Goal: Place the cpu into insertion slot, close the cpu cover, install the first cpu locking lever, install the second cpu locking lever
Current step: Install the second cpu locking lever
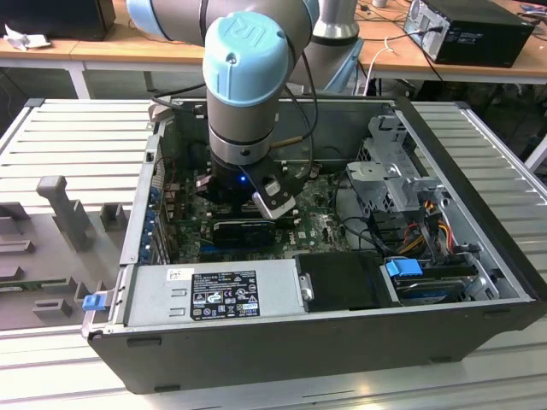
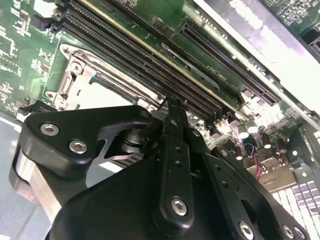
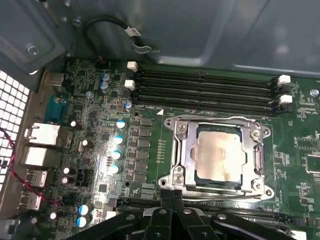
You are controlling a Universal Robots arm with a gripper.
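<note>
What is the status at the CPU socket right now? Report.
Gripper shut, empty, at the insertion slot edge. Cpu seated in slot, cpu cover down around it. Memory slots alongside; nothing blocking.

Looks like a robotics/electronics lab: open PC tower (image 1: 325, 282) lying on a slatted aluminium worktop (image 1: 77, 137), grey-and-blue robot arm (image 1: 248, 77) reaching into it, wooden benches (image 1: 171, 47) behind w/ another PC box (image 1: 470, 30) & loose cables, grey fixtures (image 1: 64, 209) on the side.
</note>
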